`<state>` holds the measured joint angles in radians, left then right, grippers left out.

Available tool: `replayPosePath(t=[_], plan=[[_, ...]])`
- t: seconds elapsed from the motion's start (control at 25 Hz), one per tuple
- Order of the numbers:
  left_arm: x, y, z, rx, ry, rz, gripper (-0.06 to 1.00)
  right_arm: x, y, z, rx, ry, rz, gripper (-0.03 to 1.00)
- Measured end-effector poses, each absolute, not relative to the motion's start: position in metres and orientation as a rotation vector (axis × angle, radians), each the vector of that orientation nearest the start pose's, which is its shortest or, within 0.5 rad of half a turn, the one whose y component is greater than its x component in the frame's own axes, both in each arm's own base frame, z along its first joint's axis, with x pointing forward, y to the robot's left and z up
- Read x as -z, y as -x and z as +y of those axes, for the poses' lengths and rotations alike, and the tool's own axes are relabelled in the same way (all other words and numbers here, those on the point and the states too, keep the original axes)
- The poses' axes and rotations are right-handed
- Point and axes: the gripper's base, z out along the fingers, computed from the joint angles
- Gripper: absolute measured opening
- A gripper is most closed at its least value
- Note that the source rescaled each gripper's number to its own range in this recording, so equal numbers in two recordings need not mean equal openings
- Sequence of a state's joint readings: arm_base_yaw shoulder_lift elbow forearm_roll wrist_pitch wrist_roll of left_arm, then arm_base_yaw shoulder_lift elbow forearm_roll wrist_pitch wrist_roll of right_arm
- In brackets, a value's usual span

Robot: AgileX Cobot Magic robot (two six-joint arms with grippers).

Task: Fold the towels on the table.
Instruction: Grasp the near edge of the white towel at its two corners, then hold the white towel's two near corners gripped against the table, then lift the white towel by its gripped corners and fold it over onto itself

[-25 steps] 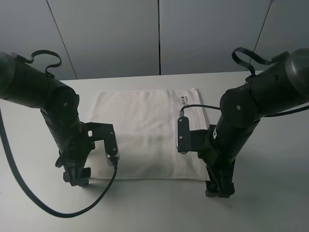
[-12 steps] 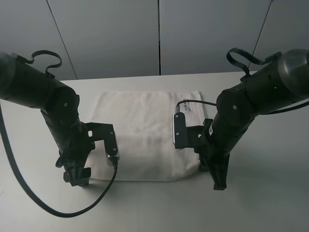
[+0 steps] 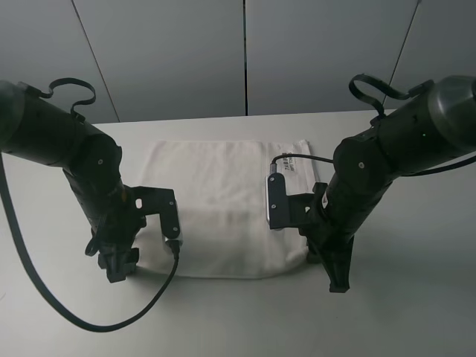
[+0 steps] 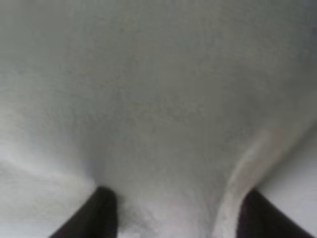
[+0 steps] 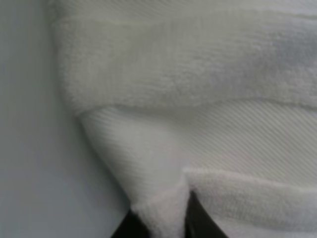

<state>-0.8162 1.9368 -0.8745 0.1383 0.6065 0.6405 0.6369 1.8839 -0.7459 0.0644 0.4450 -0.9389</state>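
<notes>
The white towel [image 3: 223,208] lies flat on the white table [image 3: 416,305], its small label [image 3: 286,158] at the far right corner. My left gripper [image 3: 119,269] is down at the towel's near left corner. In the left wrist view its gripper [image 4: 178,218] is open, and the two dark fingertips [image 4: 101,215] stand apart with towel cloth [image 4: 163,124] and a hem between them. My right gripper [image 3: 338,282] is at the near right corner. The right wrist view shows this gripper [image 5: 161,220] shut on the towel's corner [image 5: 163,203], with the woven band [image 5: 223,139] just beyond.
Grey wall panels [image 3: 245,52] rise behind the table's far edge. Black cables [image 3: 89,323] loop from the left arm over the tabletop near the front. Bare tabletop lies to the left and right of the towel and in front of it.
My right gripper has shut on the near right corner and drawn it slightly inward, rounding that edge. The left gripper has shifted a little toward the towel, its fingers narrowing.
</notes>
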Motion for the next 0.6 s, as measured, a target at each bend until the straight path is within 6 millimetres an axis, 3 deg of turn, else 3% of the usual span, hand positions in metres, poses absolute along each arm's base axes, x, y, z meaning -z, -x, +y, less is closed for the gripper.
replayPosePath(t=[0.2, 0.28, 0.6], plan=[[-0.0871, -0.2108, -0.211, 0.156, 2.273, -2.2, 0.12, -0.0824, -0.219, 0.1653, -0.03, 2.083, 2.243, 0.0], [-0.0872, -0.2115, -0.2111, 0.165, 2.278, -2.202, 0.01, -0.0824, -0.219, 0.1653, -0.031, 2.069, 2.256, 0.0], [-0.0877, -0.21, -0.2115, 0.172, 2.272, -2.188, 0.0, -0.085, -0.2186, 0.1666, -0.054, 2.022, 2.283, 0.0]])
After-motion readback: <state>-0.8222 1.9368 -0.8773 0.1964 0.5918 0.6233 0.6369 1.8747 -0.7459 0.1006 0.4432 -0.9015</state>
